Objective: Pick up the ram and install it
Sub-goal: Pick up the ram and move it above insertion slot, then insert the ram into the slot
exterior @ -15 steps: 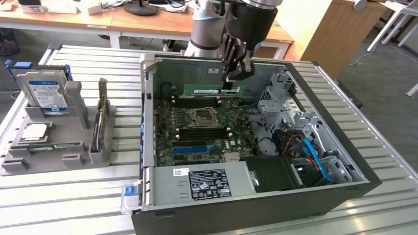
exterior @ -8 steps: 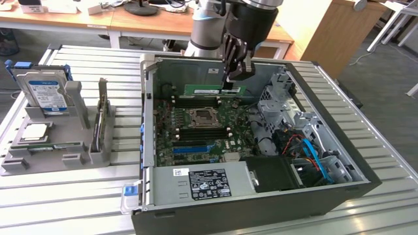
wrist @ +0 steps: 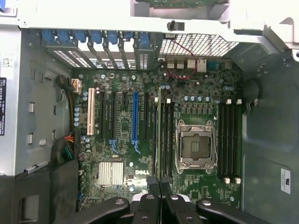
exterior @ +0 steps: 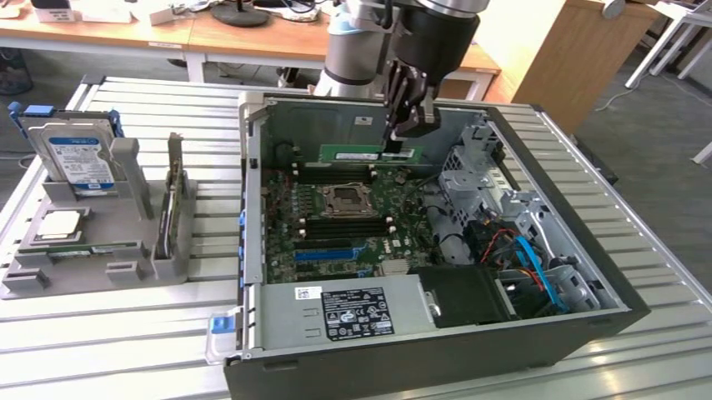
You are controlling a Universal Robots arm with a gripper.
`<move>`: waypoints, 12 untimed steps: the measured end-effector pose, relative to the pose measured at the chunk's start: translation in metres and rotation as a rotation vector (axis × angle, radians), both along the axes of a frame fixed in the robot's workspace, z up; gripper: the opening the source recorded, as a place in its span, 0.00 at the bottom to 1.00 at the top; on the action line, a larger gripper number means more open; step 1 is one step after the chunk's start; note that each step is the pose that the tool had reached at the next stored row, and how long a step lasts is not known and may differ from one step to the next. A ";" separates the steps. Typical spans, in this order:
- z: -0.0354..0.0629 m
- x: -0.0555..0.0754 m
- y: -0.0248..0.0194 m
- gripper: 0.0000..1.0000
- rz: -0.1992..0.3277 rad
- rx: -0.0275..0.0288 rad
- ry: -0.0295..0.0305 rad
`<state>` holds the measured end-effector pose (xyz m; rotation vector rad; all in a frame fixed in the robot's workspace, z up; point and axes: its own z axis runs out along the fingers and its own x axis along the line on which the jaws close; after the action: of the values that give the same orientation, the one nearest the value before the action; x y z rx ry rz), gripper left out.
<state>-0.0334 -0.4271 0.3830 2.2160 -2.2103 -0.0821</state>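
The ram (exterior: 362, 154) is a green stick with a white label, hanging level above the open computer case near its back wall. My gripper (exterior: 403, 133) is shut on the ram's end at the exterior view's right. In the wrist view the ram (wrist: 158, 135) appears edge-on as a thin strip running out from between my fingertips (wrist: 159, 184). It lies over the motherboard (wrist: 121, 121), beside the black memory slots (wrist: 168, 140) next to the processor socket (wrist: 195, 149). More black slots (wrist: 229, 140) sit on the socket's other side. The stick is above the board and touches no slot.
The case (exterior: 579, 283) lies open on a slatted metal table. A drive cage (exterior: 478, 175) with cables and a power supply (exterior: 350, 312) crowd the board's sides. On the exterior view's left, a grey holder (exterior: 122, 250) carries a silver drive (exterior: 78, 158), a processor (exterior: 58, 225) and an upright card (exterior: 172, 200).
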 end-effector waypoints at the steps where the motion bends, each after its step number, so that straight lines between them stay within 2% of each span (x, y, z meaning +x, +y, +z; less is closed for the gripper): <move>1: -0.0001 0.001 0.0000 0.12 0.000 0.0001 0.0000; 12: -0.0001 0.001 0.0000 0.12 0.000 0.0000 0.0000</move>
<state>-0.0324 -0.4271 0.3829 2.2160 -2.2103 -0.0822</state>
